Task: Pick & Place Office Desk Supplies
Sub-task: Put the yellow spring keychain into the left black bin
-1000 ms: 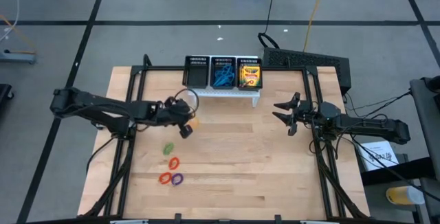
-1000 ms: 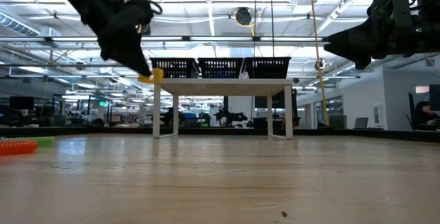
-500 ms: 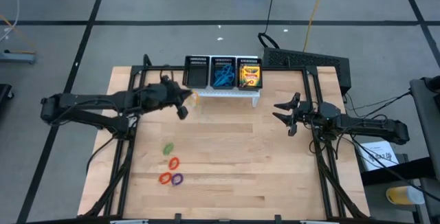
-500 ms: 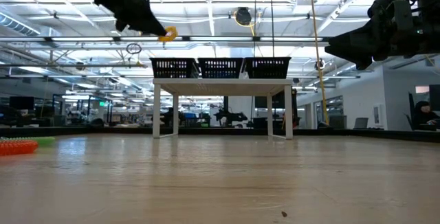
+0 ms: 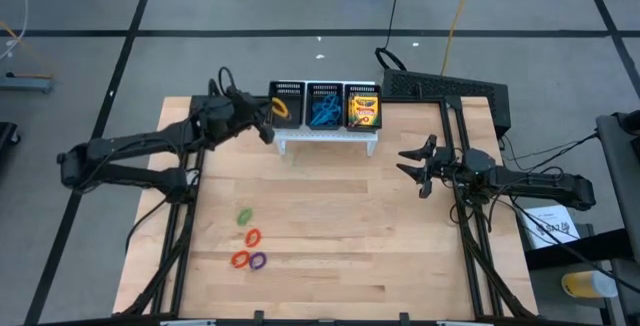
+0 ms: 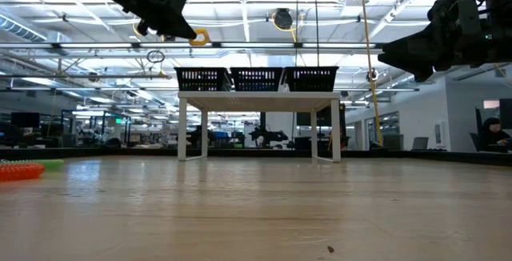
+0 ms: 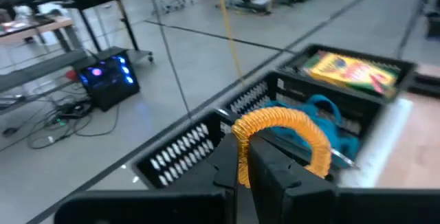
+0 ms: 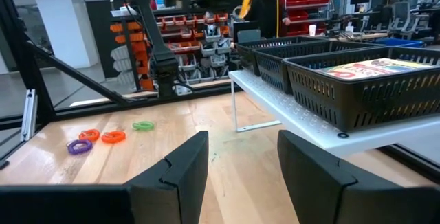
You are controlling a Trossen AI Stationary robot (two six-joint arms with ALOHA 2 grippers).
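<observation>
My left gripper (image 5: 270, 126) is shut on a yellow-orange loop (image 7: 283, 124) and hovers at the left end of the black mesh organiser (image 5: 287, 93), which stands on a white riser at the table's far edge. The loop (image 5: 281, 109) hangs over the organiser's left compartment. Blue loops (image 5: 323, 115) fill the middle compartment and a crayon box (image 5: 363, 109) lies in the right one. Green (image 5: 244, 216), orange (image 5: 252, 236), red (image 5: 240, 259) and purple (image 5: 258, 261) loops lie on the table, near left. My right gripper (image 5: 408, 162) waits open at the right. My left gripper pinches the loop's near side (image 7: 242, 140) between its two shut fingers. The fingers come almost level from the table's left side, pointing at the organiser. The rest of the loop arches out beyond the fingertips (image 6: 198, 38), lifted clear above the organiser.
The white riser (image 5: 330, 136) lifts the organiser off the table, with open space beneath it. A black box (image 5: 450, 91) sits at the far right corner. Bare wood lies between the two arms (image 5: 340, 206).
My left gripper, still shut on the yellow-orange loop, has risen and swung toward the table's far edge, from the open table up to the organiser's left compartment. It has tipped up from a downward slant to almost level.
</observation>
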